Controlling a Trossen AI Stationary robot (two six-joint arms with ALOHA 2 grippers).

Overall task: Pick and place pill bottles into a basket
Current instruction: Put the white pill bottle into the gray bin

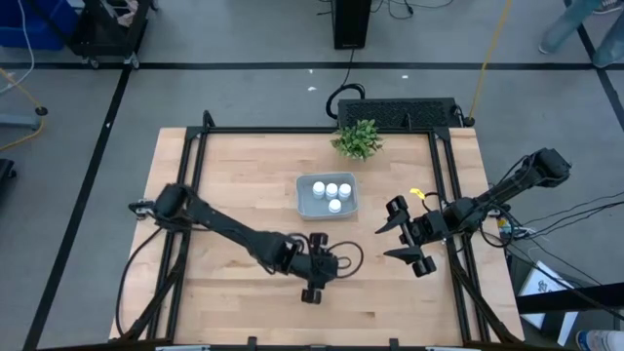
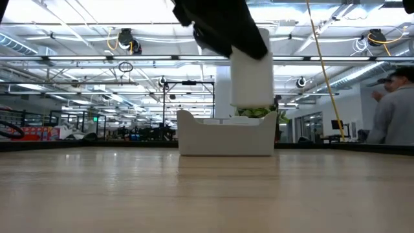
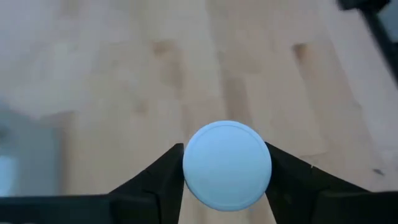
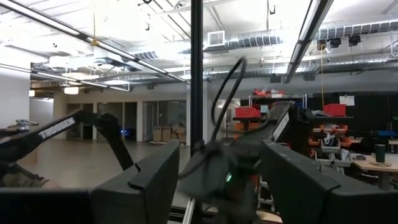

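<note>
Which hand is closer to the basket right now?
Left, narrowly. The left hand, shut on a bottle, sits just off the basket's near edge. The right hand, open, sits farther off toward the basket's right.

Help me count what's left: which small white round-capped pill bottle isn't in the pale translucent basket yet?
The small white round-capped pill bottle clamped in the left gripper, held above the wooden table. The other four already sit inside the pale translucent basket.
</note>
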